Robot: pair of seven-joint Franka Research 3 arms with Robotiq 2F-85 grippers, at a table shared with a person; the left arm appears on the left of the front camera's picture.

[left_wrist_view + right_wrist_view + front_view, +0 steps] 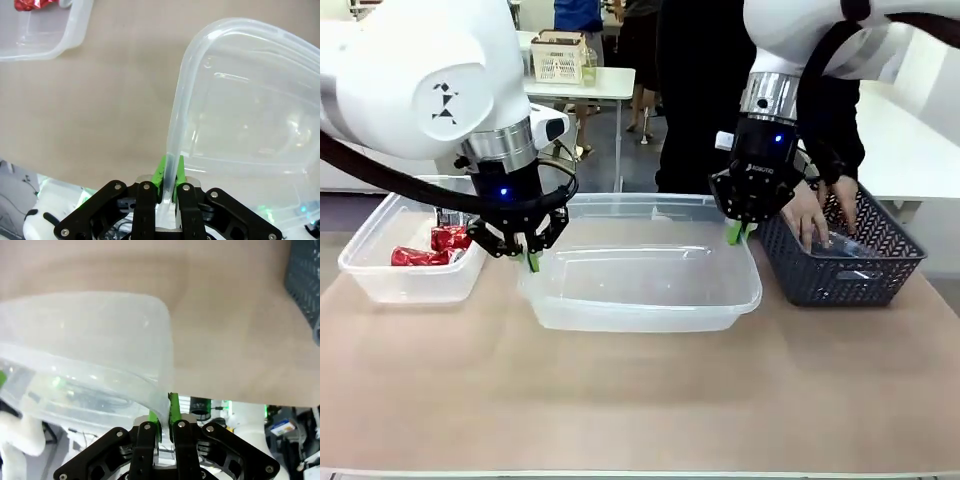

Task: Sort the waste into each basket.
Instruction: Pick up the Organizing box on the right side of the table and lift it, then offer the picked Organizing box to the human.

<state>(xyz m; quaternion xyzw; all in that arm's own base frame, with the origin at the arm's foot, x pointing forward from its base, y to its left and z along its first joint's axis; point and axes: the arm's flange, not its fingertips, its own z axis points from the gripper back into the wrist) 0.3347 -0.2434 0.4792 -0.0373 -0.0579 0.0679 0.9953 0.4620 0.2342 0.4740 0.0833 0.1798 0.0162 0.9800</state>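
Across the bare near stretch of the tan counter, a large clear tub sits at the middle, gripped by both robot arms. The left claw is pinched narrow on the tub's left rim, and the right claw is pinched the same way on its right rim, toward the far corner. Each rim runs between a pair of green pads. Whether the tub rests on the counter or is raised just clear of it cannot be told.

The left wrist camera looks down the rolled rim from the clamp and into the tub, which has nothing in it. The right wrist camera shows the thin plastic edge squeezed between the fingers, a contact that the front camera leaves small and half hidden.

Beside the left claw stands a smaller clear tub holding dented red cans. At the right, just beside the large tub, a dark lattice basket holds a clear bottle. A person at the far side has both hands in that basket, close behind the right claw.
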